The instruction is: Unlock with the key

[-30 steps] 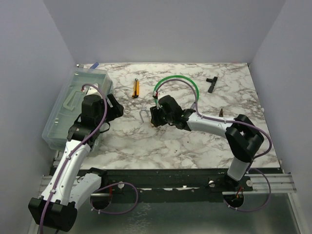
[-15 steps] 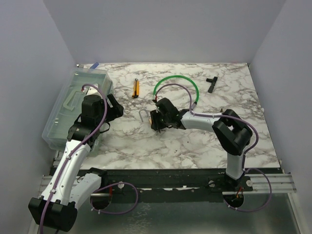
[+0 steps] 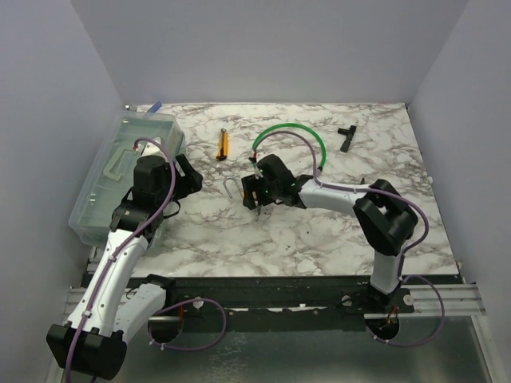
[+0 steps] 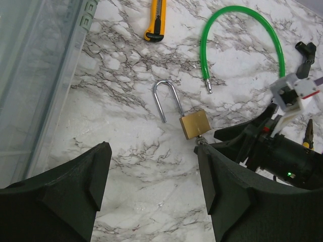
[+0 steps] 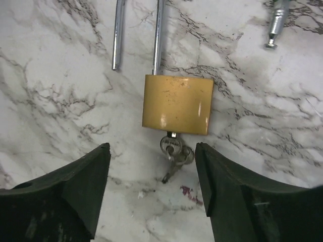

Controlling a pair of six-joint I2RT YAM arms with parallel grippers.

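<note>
The left gripper [image 4: 151, 156] hangs by the clear bin [image 4: 35, 75], jaws wide apart and empty; its wrist view shows the brass padlock [image 4: 195, 124] lying flat on the marble. Only the right wrist view resolves the key [image 5: 171, 145]. It sits in the padlock's base, opposite the shackle [image 5: 159, 35] with one leg free, between the spread, empty jaws of the right gripper [image 5: 151, 161].

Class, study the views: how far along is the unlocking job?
Done: the key sits in the padlock, whose shackle has one leg free. In hand: nothing; the right gripper, fingers open, flanks the key. Left: seemingly only backing away.
</note>
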